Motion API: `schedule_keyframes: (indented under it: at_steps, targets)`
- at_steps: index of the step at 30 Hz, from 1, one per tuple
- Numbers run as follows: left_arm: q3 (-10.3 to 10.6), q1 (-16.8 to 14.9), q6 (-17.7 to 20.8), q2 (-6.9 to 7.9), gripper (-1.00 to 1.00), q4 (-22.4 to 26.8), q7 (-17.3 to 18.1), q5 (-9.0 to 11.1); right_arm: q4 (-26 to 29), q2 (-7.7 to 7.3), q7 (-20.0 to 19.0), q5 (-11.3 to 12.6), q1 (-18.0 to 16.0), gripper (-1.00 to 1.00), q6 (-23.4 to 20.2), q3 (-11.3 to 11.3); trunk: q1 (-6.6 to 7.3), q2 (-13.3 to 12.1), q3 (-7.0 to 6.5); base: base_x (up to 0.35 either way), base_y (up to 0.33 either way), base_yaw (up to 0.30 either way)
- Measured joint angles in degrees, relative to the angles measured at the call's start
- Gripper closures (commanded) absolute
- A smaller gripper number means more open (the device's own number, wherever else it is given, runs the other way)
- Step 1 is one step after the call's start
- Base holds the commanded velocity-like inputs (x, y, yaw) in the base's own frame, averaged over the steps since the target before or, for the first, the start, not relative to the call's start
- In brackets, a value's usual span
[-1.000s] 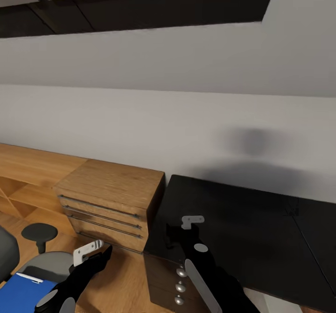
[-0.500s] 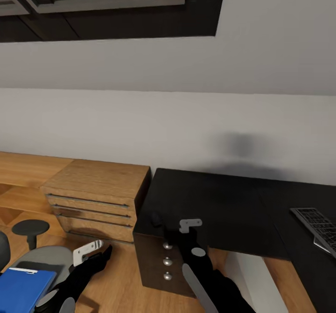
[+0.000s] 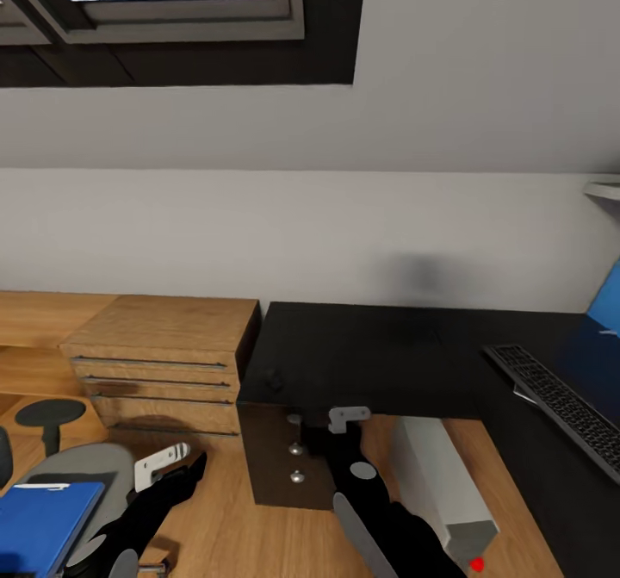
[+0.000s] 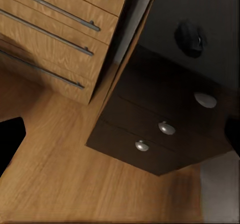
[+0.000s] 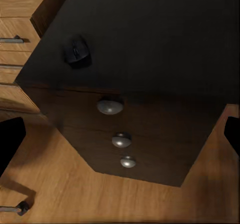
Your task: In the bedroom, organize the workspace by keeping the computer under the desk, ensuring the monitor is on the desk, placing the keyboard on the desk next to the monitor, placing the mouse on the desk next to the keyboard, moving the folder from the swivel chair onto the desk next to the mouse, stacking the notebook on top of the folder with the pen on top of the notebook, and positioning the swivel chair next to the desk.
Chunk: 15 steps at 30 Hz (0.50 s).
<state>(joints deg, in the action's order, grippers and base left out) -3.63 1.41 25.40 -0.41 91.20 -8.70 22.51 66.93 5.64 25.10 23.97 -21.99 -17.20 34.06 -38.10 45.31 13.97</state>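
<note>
Mouse (image 3: pixel 274 379) sits mid-frame at the desk (image 3: pixel 387 350) corner, just up-left of the right gripper (image 3: pixel 348 416), nearer arm; both claws' opening unclear

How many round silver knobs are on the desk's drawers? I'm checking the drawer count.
3, stacked in a column on the desk's drawer front: top, middle, bottom. Others may be out of view.

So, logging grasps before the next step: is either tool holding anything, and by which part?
Nothing is held: the left tool and right tool both hang free.
</note>
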Motion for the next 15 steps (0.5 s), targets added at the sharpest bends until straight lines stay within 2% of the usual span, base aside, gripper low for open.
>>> schedule_keyframes:
  at_steps: [7, 15]
  targets:
    - [0.03, 0.00, 0.00, 0.00, -1.00, 0.00, 0.00, 0.06, -0.48, 0.00, -0.05, 0.01, 0.00, -1.00, 1.29, -0.01, 0.01, 0.00, -0.32, -0.303, 0.108, -0.111]
    - [0.06, 0.00, -0.37, 0.00, -1.00, -1.80, -0.32, -0.08, -5.37, 0.00, -0.11, -0.11, 0.00, -1.00, 8.00, 0.64, 0.03, 0.00, -0.39, -0.067, 0.020, -0.017]
